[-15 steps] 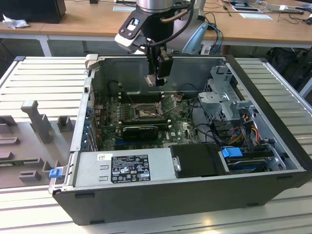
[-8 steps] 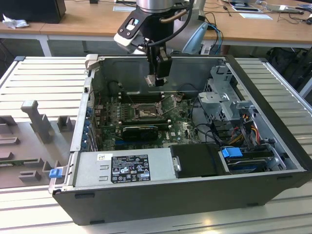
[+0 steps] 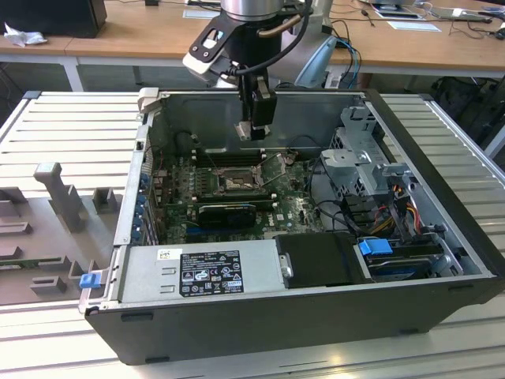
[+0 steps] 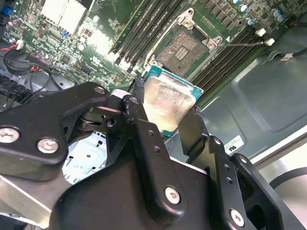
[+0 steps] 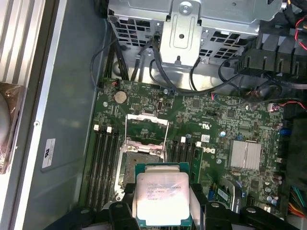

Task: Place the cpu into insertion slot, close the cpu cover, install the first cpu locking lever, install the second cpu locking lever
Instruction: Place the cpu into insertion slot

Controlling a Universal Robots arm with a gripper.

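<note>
Cpu (image 4: pixel 168 104), a thin square chip with a dull silver lid and a teal-green edge, is clamped by its sides between the black fingers of the gripper (image 4: pixel 164 100). It hangs above the insertion slot (image 4: pixel 184 50), apart from it, near the far wall of the case (image 3: pixel 316 118). I judge that the smooth metal may slip or tilt between the hard fingers, and a crooked landing could bend the fine grey contacts. The cpu cover (image 5: pixel 146 117), a thin metal frame, stands raised just beside the slot on the green motherboard (image 5: pixel 216 120).
</note>
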